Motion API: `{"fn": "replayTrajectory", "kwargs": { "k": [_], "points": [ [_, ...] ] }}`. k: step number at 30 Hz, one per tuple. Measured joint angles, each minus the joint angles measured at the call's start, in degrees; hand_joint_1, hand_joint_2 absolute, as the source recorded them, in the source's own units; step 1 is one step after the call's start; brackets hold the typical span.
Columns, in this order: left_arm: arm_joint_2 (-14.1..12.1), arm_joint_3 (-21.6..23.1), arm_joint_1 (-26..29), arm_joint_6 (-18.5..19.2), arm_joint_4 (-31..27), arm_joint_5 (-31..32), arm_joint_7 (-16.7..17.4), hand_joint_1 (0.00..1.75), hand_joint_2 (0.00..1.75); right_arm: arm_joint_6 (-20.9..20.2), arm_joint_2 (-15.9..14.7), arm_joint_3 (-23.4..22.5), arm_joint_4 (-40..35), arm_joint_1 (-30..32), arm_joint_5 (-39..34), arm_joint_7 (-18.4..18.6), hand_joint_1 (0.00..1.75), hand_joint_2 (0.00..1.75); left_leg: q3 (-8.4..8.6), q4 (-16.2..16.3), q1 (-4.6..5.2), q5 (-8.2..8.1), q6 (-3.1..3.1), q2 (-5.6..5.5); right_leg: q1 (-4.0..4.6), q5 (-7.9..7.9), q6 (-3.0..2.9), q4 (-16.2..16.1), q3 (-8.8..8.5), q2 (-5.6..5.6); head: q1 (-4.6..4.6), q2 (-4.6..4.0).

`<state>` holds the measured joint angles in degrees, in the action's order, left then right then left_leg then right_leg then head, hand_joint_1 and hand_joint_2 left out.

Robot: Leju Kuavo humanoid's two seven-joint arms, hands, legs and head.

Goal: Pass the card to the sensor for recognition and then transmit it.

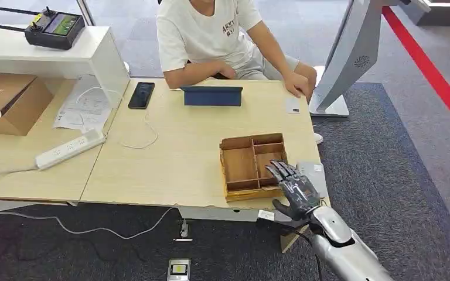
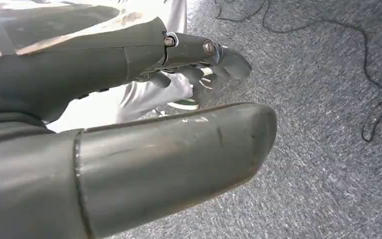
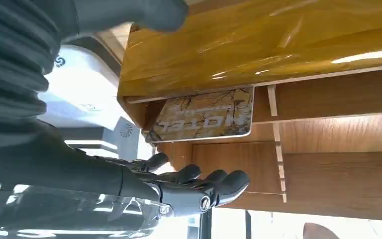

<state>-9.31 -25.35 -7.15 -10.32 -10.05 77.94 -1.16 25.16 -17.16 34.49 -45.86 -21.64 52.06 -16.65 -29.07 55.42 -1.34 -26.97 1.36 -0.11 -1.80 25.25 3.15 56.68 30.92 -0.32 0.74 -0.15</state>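
- While the person [image 1: 211, 41] in a white shirt sits at the far side of the table [image 1: 170, 158], the robot's right hand [image 1: 293, 187] hovers over the near right corner of the wooden tray [image 1: 240, 170], fingers spread and holding nothing.
- From the right wrist, the card [image 3: 204, 115], printed with the word HOTEL, rests tilted in one of the tray's compartments, close to the fingertips [image 3: 229, 181] but apart from them.
- Just beside the tray, on the table's right edge, lies a flat grey pad [image 1: 315, 172].
- Its left hand [image 2: 199, 59] hangs over grey carpet, fingers held open with nothing in them.
- Farther off sit a blue tablet [image 1: 212, 95], a black phone [image 1: 142, 95] and a white power strip [image 1: 70, 148].
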Motion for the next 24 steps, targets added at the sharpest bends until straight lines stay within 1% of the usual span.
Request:
{"fn": "replayTrajectory", "kwargs": {
  "k": [1, 2, 3, 7, 8, 9, 10, 11, 24],
  "points": [
    [0.0, 0.0, 0.0, 0.0, 0.0, -0.09, 0.0, 0.0, 0.0, -0.24, 0.06, 0.0, 0.02, -0.02, 0.0, 0.0, 1.1, 1.75, 0.0, 0.0, 0.0, 0.0, 0.0, 0.0, 0.0, 0.0, 0.0, 0.0, 0.0, 0.0, 0.0, 0.0],
    [0.0, 0.0, 0.0, -0.02, 0.0, -0.18, 0.0, 0.0, 0.0, -0.37, 0.09, 0.0, 0.02, -0.04, 0.0, 0.0, 0.1, 1.75, 0.0, 0.0, 0.0, 0.0, 0.0, 0.0, 0.0, 0.0, 0.0, 0.0, 0.0, 0.0, 0.0, 0.0],
    [0.0, 0.0, 0.0, -0.04, 0.0, -0.2, 0.0, 0.0, 0.0, -0.5, 0.13, 0.0, 0.02, -0.06, 0.0, 0.0, 0.0, 1.75, 0.0, 0.0, 0.0, 0.0, 0.0, 0.0, 0.0, 0.0, 0.0, 0.0, 0.0, 0.0, 0.0, 0.0],
    [0.0, 0.0, 0.01, -0.15, 0.0, -0.11, 0.0, 0.0, 0.0, -0.46, 0.39, -0.02, 0.0, -0.15, -0.11, -0.37, 0.0, 1.75, 0.0, 0.0, 0.0, 0.0, 0.0, 0.0, 0.0, 0.0, 0.0, 0.0, 0.0, 0.0, 0.0, 0.0],
    [0.0, 0.0, 0.01, -0.17, 0.0, -0.09, 0.0, 0.0, 0.0, -0.33, 0.44, -0.02, 0.02, -0.14, -0.11, -0.39, 0.31, 1.75, 0.0, 0.0, 0.0, 0.0, 0.0, 0.0, 0.0, 0.0, 0.0, 0.0, 0.0, 0.0, 0.0, 0.0],
    [0.0, 0.0, 0.01, -0.2, 0.0, -0.09, 0.0, 0.0, 0.0, -0.26, 0.48, -0.02, 0.02, -0.14, -0.11, -0.42, 0.84, 1.75, 0.0, 0.0, 0.0, 0.0, 0.0, 0.0, 0.0, 0.0, 0.0, 0.0, 0.0, 0.0, 0.0, 0.0],
    [0.0, 0.0, 0.01, -0.28, 0.0, -0.09, 0.0, 0.0, 0.0, -0.26, 0.5, -0.02, 0.02, -0.15, -0.2, -0.44, 0.84, 1.75, 0.0, 0.0, 0.0, 0.0, 0.0, 0.0, 0.0, 0.0, 0.0, 0.0, 0.0, 0.0, 0.0, 0.0],
    [0.0, 0.0, 0.01, -0.39, 0.0, -0.09, -0.04, 0.0, 0.0, -0.28, 0.52, -0.02, 0.02, -0.16, -0.5, -0.46, 1.75, 1.75, 0.0, 0.0, 0.0, 0.0, 0.0, 0.0, 0.0, 0.0, 0.0, 0.0, 0.0, 0.0, 0.0, 0.0],
    [0.0, 0.02, 0.07, -0.79, 0.0, 0.37, -0.18, 0.0, 0.0, -0.68, 0.55, -0.46, 0.02, -0.71, -2.1, -1.14, 1.75, 1.75, 0.02, 0.0, 0.0, 0.0, 0.0, 0.0, 0.0, 0.0, 0.0, 0.0, 0.0, 0.0, 0.02, 0.0]
  ]
}}
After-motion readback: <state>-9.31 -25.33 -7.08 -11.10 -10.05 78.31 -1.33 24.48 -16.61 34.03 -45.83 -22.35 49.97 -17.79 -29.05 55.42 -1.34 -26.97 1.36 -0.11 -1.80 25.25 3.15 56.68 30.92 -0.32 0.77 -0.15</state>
